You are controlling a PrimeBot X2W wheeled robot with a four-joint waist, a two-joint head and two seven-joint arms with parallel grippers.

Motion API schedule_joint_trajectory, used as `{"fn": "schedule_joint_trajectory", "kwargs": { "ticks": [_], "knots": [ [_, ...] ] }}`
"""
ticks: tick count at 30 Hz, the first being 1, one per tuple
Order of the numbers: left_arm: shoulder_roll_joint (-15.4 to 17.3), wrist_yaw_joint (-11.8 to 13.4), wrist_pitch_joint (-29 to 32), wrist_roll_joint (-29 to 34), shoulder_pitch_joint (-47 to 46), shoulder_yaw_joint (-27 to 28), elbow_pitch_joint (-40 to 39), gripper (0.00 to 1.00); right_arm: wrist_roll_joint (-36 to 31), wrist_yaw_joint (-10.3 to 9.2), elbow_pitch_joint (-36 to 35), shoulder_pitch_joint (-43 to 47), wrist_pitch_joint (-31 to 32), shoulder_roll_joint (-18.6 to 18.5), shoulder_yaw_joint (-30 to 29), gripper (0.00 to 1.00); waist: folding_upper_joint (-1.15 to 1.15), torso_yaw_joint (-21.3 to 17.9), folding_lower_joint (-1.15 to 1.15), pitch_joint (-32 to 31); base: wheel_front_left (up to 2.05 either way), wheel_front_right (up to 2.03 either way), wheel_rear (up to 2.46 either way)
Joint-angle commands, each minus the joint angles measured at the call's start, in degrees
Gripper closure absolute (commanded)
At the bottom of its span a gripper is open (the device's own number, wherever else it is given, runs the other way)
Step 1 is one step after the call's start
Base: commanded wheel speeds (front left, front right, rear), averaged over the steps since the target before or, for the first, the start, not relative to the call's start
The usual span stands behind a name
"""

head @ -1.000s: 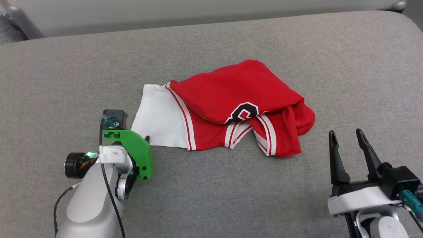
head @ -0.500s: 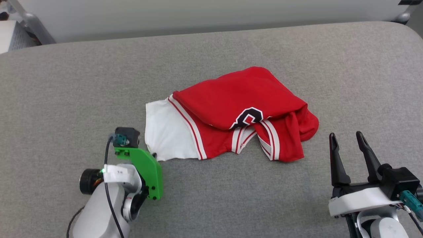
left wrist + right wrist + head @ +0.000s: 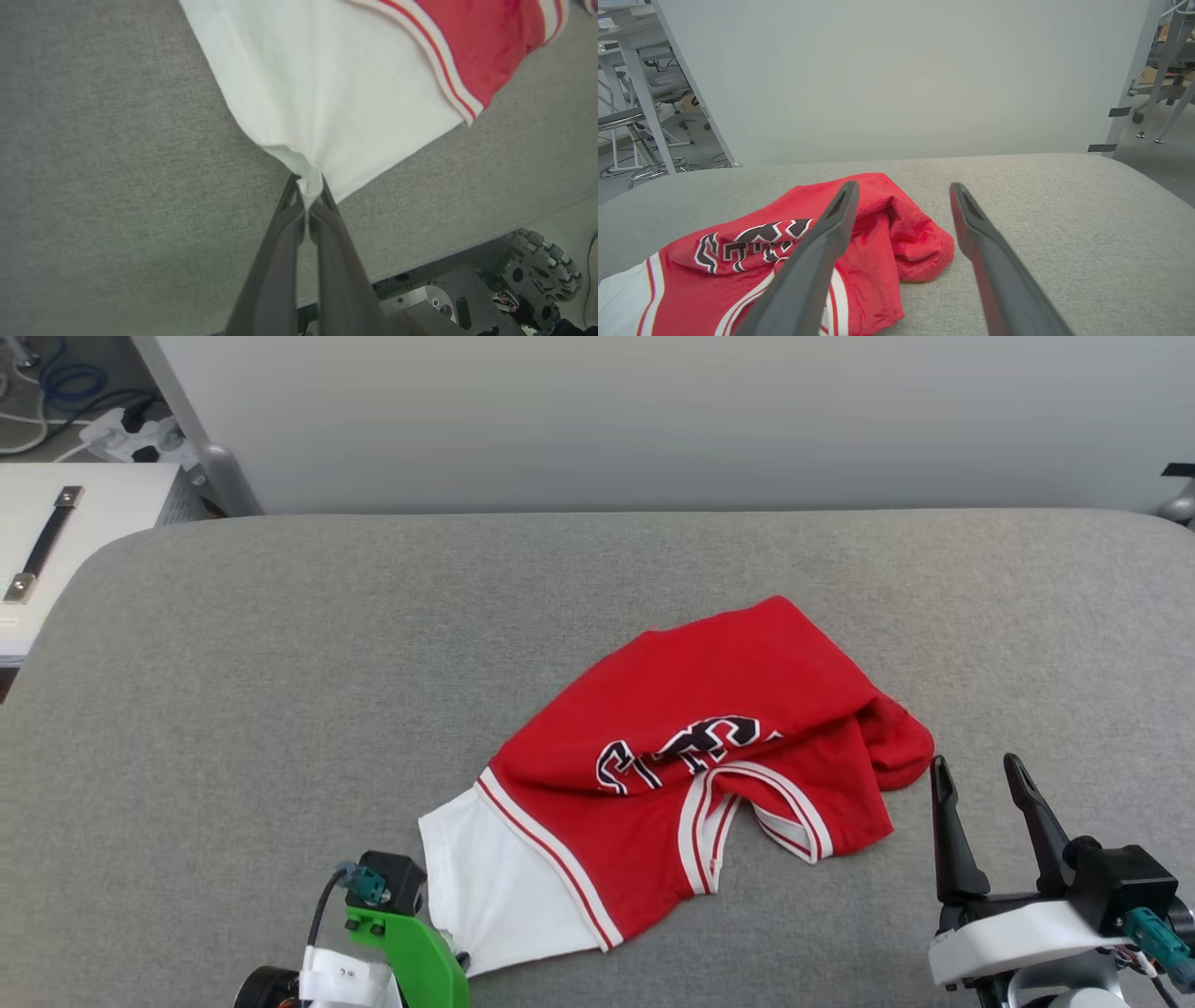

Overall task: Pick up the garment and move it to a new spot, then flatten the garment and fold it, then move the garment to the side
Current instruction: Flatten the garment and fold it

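Lying in a loose heap on the near half of the grey tabletop point(image 3: 280, 709), the garment point(image 3: 709, 756) was bunched and folded over itself. Its red body was uppermost, part of its black, white-outlined print point(image 3: 681, 751) showed along a fold, and the striped neck trim point(image 3: 747, 807) looped open toward the robot. One white sleeve point(image 3: 495, 887) spread flat at the garment's near left end, close to the tabletop's front edge.

The left claw point(image 3: 308, 186) was pressed together on that sleeve's corner, pinching a small tuck of white cloth between its fingertips. In the left wrist view, creases fanned out from the pinch, which suggested the cloth there was under some pull. A corner hold of this kind probably served the first step: hauled by one end, the heap would trail along and begin to open out rather than ball up.

The right claw point(image 3: 977, 767) stood apart from the garment, just off its right end, with its fingers spread wide and nothing between them. It seemed to be kept ready for a second hold once the shirt lay in its new spot. Flattening and folding were not yet begun.

Beyond the tabletop's far edge rose a plain pale wall point(image 3: 653, 420), with a white cabinet point(image 3: 84, 523) at the far left.
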Motion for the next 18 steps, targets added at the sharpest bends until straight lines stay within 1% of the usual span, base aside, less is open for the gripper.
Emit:
{"fn": "schedule_joint_trajectory", "kwargs": {
  "ticks": [1,4,5,6,7,11,16,18],
  "knots": [
    [0.31,-0.51,-0.28,-0.4,0.75,-0.2,-0.13,1.0,0.28,-0.06,0.25,0.6,-0.34,-0.09,0.17,0.0,0.0,1.19,0.0,-1.18,0.0,0.0,0.0],
    [0.42,-1.78,-2.79,-0.15,0.6,-0.98,1.29,1.0,0.18,-0.06,0.62,0.69,-0.34,-0.09,0.4,0.0,0.0,1.23,0.0,-1.42,0.0,0.0,0.0],
    [0.69,-2.03,-3.52,0.47,0.42,-1.4,1.88,0.86,0.15,-0.06,0.73,0.72,-0.34,-0.09,0.44,0.0,0.0,1.2,0.0,-1.49,0.0,0.0,0.0],
    [0.63,-2.09,-4.75,0.92,0.17,-1.53,2.53,0.06,0.12,-0.06,0.82,0.77,-0.34,-0.09,0.43,0.0,0.0,1.2,0.0,-1.55,0.0,0.0,0.0],
    [0.38,-2.0,-5.77,1.13,-0.07,-1.48,3.02,0.0,0.07,-0.06,0.87,0.84,-0.34,-0.09,0.37,0.0,0.0,1.22,0.0,-1.61,0.0,0.0,0.0],
    [-0.66,-1.48,-11.3,2.4,-1.6,-1.0,3.89,0.0,-0.34,-0.06,0.94,1.15,-0.34,-0.09,-0.19,0.0,0.0,1.53,0.0,-1.62,0.0,0.0,0.0],
    [-2.47,-0.04,-22.16,4.46,-4.01,0.67,2.93,0.0,-1.18,-0.06,0.64,1.3,-0.34,-0.09,-1.08,0.0,0.0,2.51,0.0,-1.47,0.0,0.0,0.0],
    [-2.96,-0.63,-27.47,5.62,-5.13,0.48,2.1,0.0,-1.61,-0.06,0.39,1.25,-0.34,-0.09,-1.58,0.0,0.0,3.14,0.0,-1.25,0.0,0.0,0.0]
  ]
}}
